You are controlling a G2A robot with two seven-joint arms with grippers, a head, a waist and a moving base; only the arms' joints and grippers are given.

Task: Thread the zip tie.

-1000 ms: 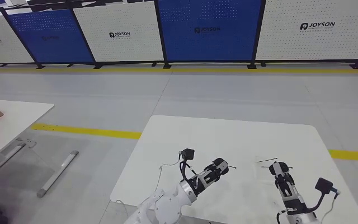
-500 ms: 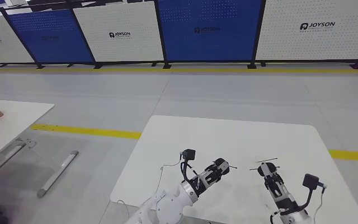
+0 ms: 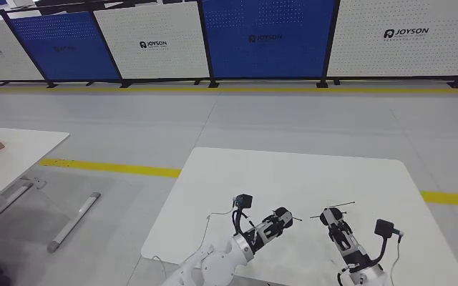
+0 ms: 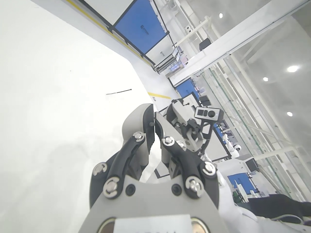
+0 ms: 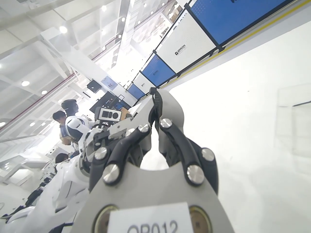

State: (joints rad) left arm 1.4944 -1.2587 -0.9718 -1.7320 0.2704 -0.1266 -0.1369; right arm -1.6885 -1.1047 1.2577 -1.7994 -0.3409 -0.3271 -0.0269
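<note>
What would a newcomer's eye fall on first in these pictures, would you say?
The two grippers facing each other at the robot's side of the white table: the right gripper is shut on a thin black zip tie, and the left gripper is shut as well. Just beyond the right gripper a second zip tie lies loose on the table.

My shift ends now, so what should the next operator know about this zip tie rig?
Left gripper: shut on a thin black strip, tip poking toward the right gripper.
Right gripper: shut on a black plastic zip tie, one end sticking out.
A loose black zip tie lies on the white table.
Done: both pieces gripped. Left: tips are apart, nothing threaded yet.
</note>
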